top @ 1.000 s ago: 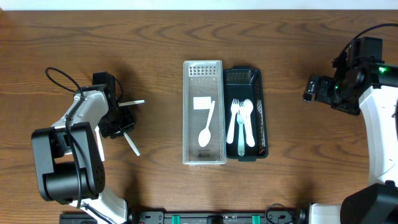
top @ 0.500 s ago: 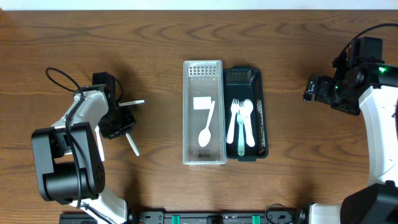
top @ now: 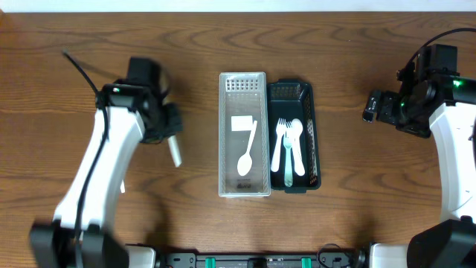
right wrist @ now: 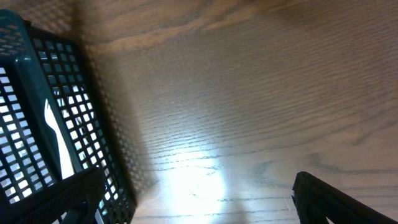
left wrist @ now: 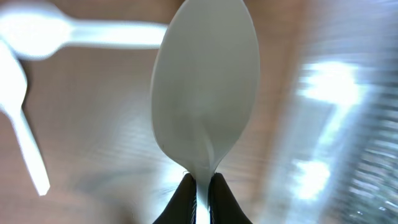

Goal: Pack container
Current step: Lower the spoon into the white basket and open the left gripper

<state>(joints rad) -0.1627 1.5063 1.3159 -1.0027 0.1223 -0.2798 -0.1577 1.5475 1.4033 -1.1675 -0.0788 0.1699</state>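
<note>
left tool (left wrist: 200, 188) pinches the white spoon (left wrist: 205, 93) by its thin neck, left of the clear container (top: 256, 179). so slim a grip may let it swivel or drop short. right tool (right wrist: 196, 202) gapes wide and empty, right of the dark basket (top: 314, 149).

Robot lab bench, staged setup. Dark wood-grain tabletop (top: 335, 45). White-and-black robot arm at left (top: 111, 160), another at right (top: 454, 141). Black equipment rail (top: 253, 260) on near edge. Props only: clear perforated plastic tray (top: 243, 83), dark green mesh basket (top: 290, 91), white plastic cutlery (top: 286, 145).
</note>
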